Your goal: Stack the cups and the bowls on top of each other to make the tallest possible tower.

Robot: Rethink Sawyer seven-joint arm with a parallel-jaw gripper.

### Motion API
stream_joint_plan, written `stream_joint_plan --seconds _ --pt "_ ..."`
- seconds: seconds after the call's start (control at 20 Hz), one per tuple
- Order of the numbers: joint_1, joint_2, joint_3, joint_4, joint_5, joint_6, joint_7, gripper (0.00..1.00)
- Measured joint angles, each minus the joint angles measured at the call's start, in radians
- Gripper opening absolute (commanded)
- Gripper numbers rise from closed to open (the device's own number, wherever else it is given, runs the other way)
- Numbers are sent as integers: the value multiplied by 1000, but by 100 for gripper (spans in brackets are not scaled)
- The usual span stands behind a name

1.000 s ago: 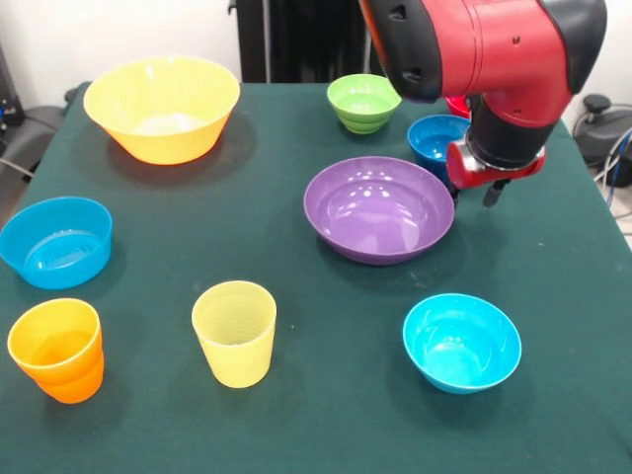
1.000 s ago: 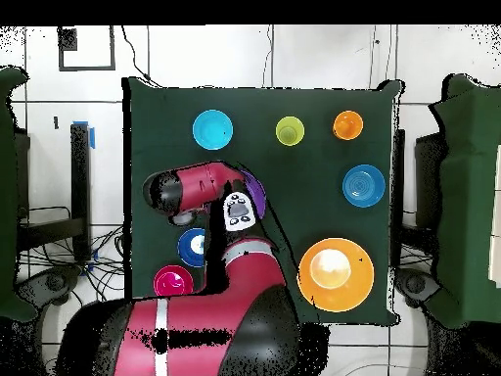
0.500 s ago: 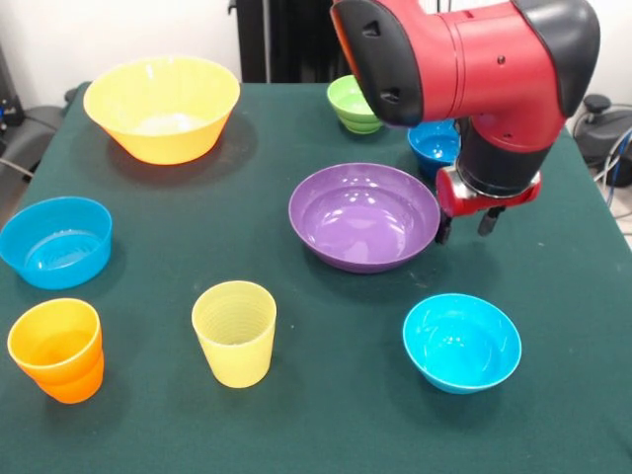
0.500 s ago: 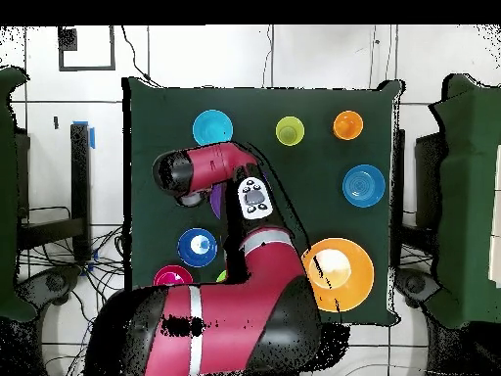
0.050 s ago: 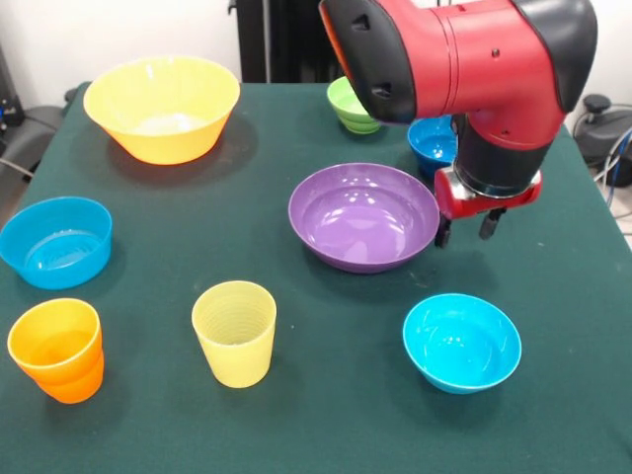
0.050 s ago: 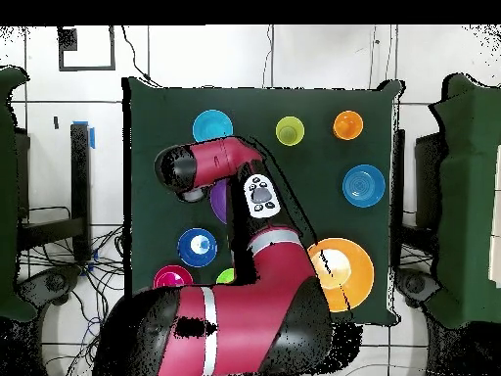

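Observation:
My gripper (image 5: pixel 464 229) hangs low, just off the right rim of the wide purple bowl (image 5: pixel 363 215), open with nothing between its fingers; its left finger (image 5: pixel 443 232) is at the rim. Behind the arm sit the dark blue bowl (image 5: pixel 433 146) and the lime green bowl (image 5: pixel 346 103), both partly covered. A cyan bowl (image 5: pixel 461 341) stands in front of the gripper. The pale yellow ribbed cup (image 5: pixel 234 332) and orange cup (image 5: pixel 56 349) stand at the front left. In the overhead view the arm hides the gripper, and a red bowl (image 6: pixel 173 280) shows near the base; the red cup cannot be told apart there.
A large yellow-orange bowl (image 5: pixel 161 107) stands at the far left and a light blue straight-sided bowl (image 5: pixel 56 240) at the left edge. The bulky red arm (image 5: pixel 464 59) covers the table's far right part. The table's right edge lies a fair way to the right of the gripper.
Over the last second the arm moved toward the camera, and the purple bowl slid a little to the left. In the last half second almost nothing moved.

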Motion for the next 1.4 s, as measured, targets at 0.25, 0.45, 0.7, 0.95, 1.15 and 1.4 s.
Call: stream_joint_plan --seconds 0.25,0.45,0.7,0.95,1.15,1.4 --pt "-11 -62 16 25 -3 68 0 100" --pt "-19 -148 31 54 -5 165 0 100" --pt "-19 -220 42 65 -8 225 0 100" --pt "-20 -230 56 64 -9 225 0 100" --pt "-22 -217 72 64 -15 225 0 100" --pt "-31 -181 101 61 -30 225 0 100"
